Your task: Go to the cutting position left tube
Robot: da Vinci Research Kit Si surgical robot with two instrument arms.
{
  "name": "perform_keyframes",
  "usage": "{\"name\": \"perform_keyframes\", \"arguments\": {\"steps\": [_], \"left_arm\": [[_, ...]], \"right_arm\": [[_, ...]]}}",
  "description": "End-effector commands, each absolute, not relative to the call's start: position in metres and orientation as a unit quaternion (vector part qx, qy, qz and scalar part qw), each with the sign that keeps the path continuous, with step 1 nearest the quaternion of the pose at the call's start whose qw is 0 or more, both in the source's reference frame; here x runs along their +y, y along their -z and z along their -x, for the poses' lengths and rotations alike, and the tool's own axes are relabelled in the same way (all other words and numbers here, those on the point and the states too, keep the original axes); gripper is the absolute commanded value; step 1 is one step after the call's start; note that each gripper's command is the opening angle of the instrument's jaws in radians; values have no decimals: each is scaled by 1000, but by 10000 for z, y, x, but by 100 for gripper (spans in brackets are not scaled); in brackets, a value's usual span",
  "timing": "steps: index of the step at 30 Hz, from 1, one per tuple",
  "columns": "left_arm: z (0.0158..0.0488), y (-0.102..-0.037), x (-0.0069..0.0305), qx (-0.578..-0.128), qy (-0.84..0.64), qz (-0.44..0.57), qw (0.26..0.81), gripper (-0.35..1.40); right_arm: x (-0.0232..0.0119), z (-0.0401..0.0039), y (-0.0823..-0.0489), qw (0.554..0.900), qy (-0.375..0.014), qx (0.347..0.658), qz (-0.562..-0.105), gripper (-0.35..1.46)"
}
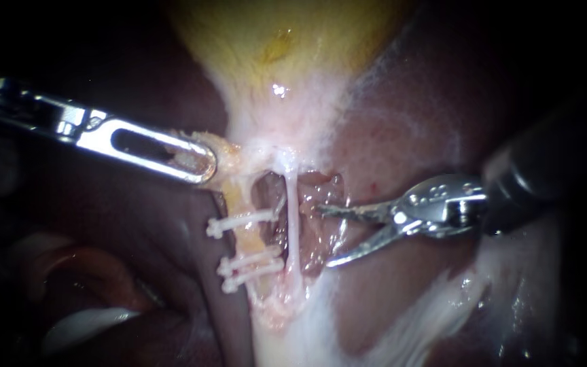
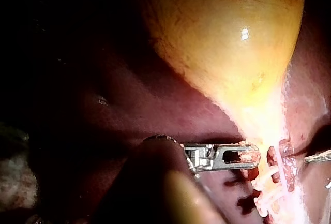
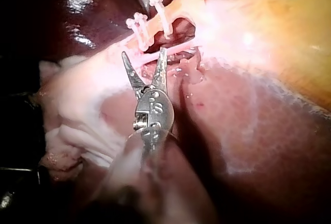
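My left instrument [image 1: 195,160] comes in from the left, its slotted jaws shut on pale tissue at the gallbladder [image 1: 287,41] neck. Below it the yellowish left tube [image 1: 247,241] carries three white clips [image 1: 242,221], one higher and two lower. A thin white right tube [image 1: 292,231] runs beside it. My right instrument [image 1: 324,236] has open blades just right of the thin tube, around neither tube. In the right wrist view the blades [image 3: 145,56] gape just short of the thin tube [image 3: 170,48], with the clips [image 3: 150,19] beyond. The left wrist view shows my left jaws [image 2: 243,155] at the neck.
Dark red liver [image 1: 402,136] surrounds the dissected window. White fatty strands [image 1: 429,312] lie below my right instrument. The yellow gallbladder [image 2: 232,38] bulges beyond my left instrument, and the other instrument's blade tip [image 2: 318,157] shows past the clips [image 2: 266,182].
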State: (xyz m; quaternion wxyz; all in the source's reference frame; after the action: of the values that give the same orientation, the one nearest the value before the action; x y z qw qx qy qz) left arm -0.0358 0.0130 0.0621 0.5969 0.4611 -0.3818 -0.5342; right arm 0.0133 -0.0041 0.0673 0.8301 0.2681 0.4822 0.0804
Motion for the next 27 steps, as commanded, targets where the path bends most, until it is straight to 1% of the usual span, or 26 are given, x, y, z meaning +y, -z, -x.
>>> {"name": "perform_keyframes", "arguments": {"steps": [1,8,14,19,27], "left_arm": [[358,-619,130,-382,535,-460,597,-35],[359,-617,129,-383,535,-460,596,-35],[360,-616,128,-383,535,-460,596,-35],[361,-615,127,-383,536,-460,596,-35],[361,-615,127,-383,536,-460,596,-35]], "right_arm": [[-44,-137,-679,830,-82,480,-272,143],[-56,-157,-710,831,-81,470,-287,143],[-68,-174,-728,831,-75,464,-298,141],[-74,-185,-735,830,-75,462,-303,141],[-72,-195,-738,829,-74,462,-306,141]]}}
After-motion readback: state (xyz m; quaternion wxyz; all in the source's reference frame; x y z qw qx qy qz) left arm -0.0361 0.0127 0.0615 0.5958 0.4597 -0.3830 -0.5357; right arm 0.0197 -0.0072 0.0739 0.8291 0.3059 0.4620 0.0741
